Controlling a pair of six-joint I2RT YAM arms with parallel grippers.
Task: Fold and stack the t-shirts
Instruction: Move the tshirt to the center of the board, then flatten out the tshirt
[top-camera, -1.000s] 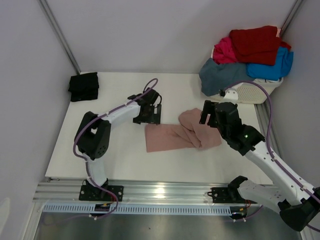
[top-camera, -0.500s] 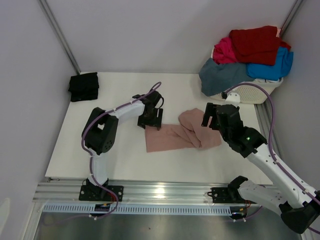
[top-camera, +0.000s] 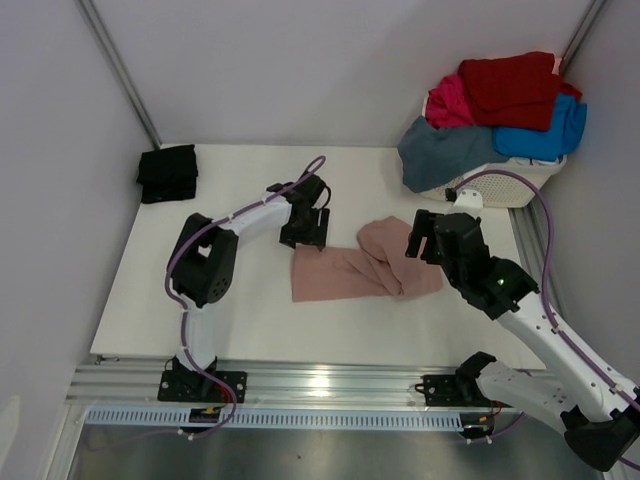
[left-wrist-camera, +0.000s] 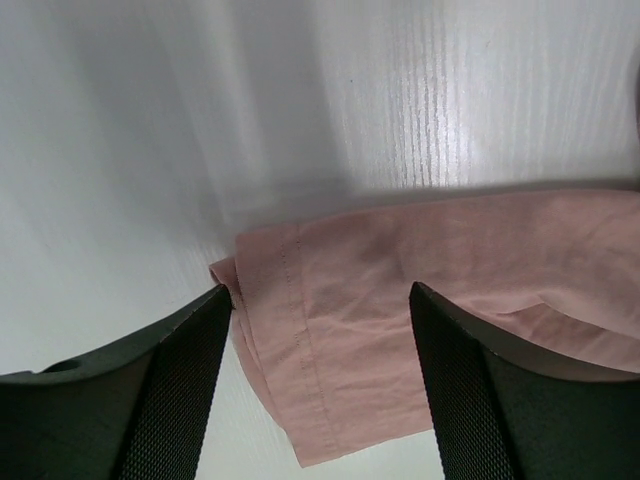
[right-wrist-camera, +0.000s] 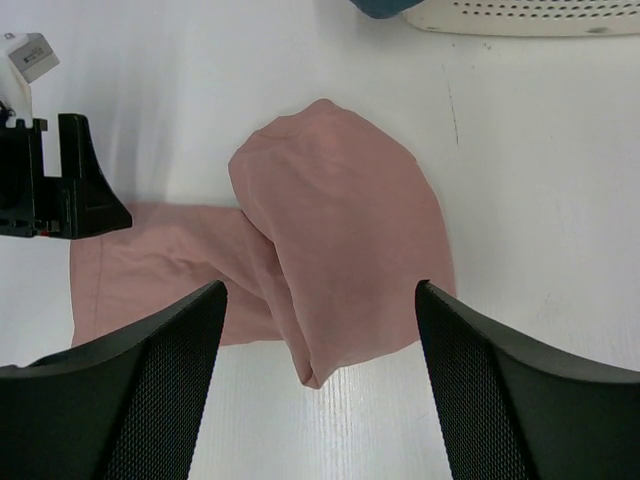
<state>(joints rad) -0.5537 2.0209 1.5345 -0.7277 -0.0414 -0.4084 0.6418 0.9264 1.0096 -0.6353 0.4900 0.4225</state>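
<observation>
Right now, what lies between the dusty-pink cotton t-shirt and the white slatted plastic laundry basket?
Nothing: the right wrist view shows only bare white table between the dusty-pink cotton t-shirt and the white slatted plastic laundry basket.

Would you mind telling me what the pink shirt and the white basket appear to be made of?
The pink t-shirt looks like soft, matte knit fabric, probably cotton: it lies in limp folds and shows a stitched hem. The basket looks like rigid white plastic, slightly glossy, its wall pierced with rows of small holes.
</observation>
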